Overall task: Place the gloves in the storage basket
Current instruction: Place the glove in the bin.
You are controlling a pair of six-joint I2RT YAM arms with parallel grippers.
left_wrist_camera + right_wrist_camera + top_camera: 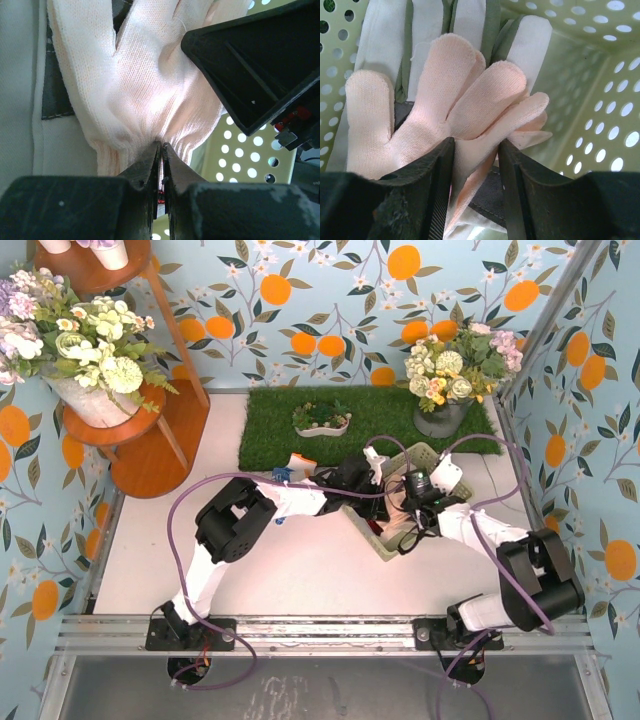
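Peach-tan glove (150,75) is caught by its ribbed cuff, bunched between the tightly pressed jaws of your left gripper (161,150). Its long axis runs straight away from that wrist, with the glove's fingers at the far end. Your right gripper (475,150) has its jaws spread, one each side of a peach-tan palm, and is not visibly squeezing it. Here too the glove's fingers point away from the wrist. Just beneath lies the grey-and-cream work glove (427,30), flat on the floor of the pale green storage basket (600,100), whose perforated walls rise close around. The held glove therefore looks to be inside the basket already, so the coming move is probably only a release by the left jaws. Farther off, in the overhead view, the blue-and-white glove (295,467) with its orange cuff lies on the table (300,570) outside the basket. It sits to the basket's left, at the edge of the grass mat (270,430), and is nearer your left arm.
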